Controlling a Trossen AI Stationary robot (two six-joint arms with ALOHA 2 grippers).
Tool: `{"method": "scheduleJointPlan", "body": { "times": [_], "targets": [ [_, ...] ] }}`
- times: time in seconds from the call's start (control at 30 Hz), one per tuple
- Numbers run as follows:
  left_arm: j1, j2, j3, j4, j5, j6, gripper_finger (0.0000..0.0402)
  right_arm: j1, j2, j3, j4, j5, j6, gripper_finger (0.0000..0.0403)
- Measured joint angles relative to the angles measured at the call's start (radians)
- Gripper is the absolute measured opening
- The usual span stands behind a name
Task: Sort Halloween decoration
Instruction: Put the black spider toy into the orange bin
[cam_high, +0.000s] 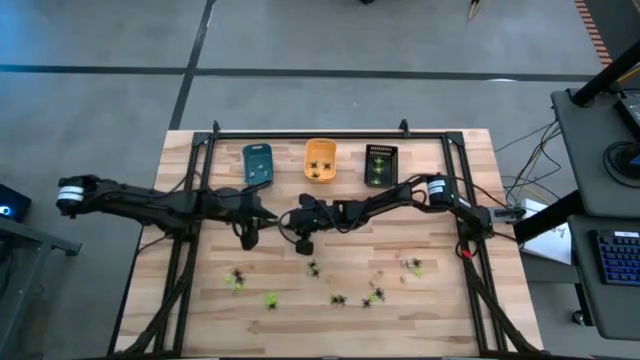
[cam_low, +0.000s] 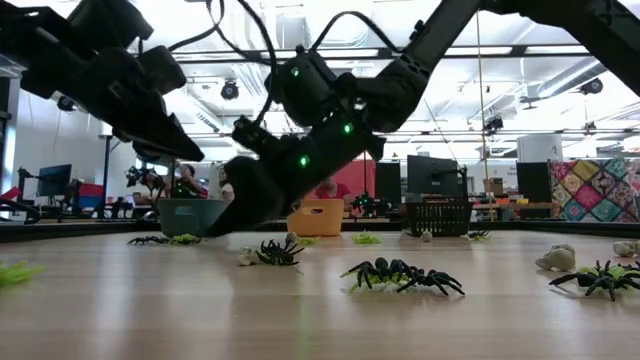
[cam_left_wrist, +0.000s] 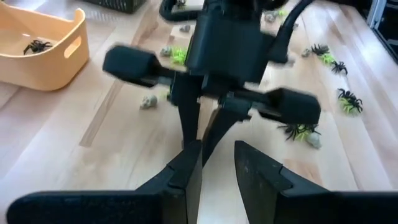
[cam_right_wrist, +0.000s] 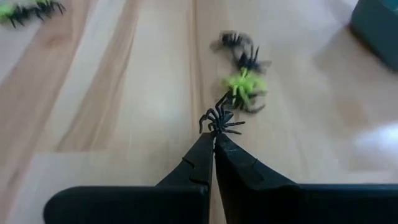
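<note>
Small plastic spiders, black (cam_high: 339, 299) and yellow-green (cam_high: 271, 299), and pale (cam_low: 556, 258) skulls lie scattered on the near half of the wooden table. My right gripper (cam_right_wrist: 214, 140) is over the table's middle (cam_high: 304, 246), shut on one black spider (cam_right_wrist: 219, 120). My left gripper (cam_left_wrist: 217, 158) is just to its left (cam_high: 248, 240). It is open with a narrow gap, holds nothing and points at the right gripper (cam_left_wrist: 214, 62). Other spiders (cam_right_wrist: 244, 84) lie on the wood beyond the held one. My right gripper pinches the black spider between its two fingertips (cam_right_wrist: 205, 152). Only the spider's near legs (cam_right_wrist: 214, 130) sit in the tips, and its body sticks out past them. The fingers slant downward toward the table. I cannot tell whether the spider touches the wood.
Three small trays stand in a row near the far edge: blue (cam_high: 257, 163), orange (cam_high: 320, 160) with black spiders (cam_left_wrist: 37, 45) inside, and black (cam_high: 380, 165) with yellow-green pieces. The two grippers are close together. A black frame (cam_high: 330, 134) edges the table. People sit in the room behind.
</note>
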Motion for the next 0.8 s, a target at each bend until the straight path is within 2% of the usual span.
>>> {"method": "scheduleJointPlan", "body": {
  "times": [0.2,0.4,0.6,0.8],
  "targets": [
    [0.000,-0.020,0.000,-0.010,0.000,-0.003,0.0077,0.000,-0.056,-0.008,-0.049,0.008,-0.013,0.0008],
    [0.000,-0.036,0.000,-0.016,-0.001,-0.004,0.0077,-0.002,-0.163,-0.021,-0.192,0.056,-0.022,0.0008],
    [0.001,-0.053,0.000,-0.027,-0.002,-0.007,0.0077,-0.023,-0.325,-0.031,-0.512,0.188,-0.038,0.0008],
    [0.001,-0.062,0.000,-0.026,-0.003,-0.007,0.0077,-0.113,-0.490,-0.096,-0.808,0.317,0.047,0.0008]
  ]
}}
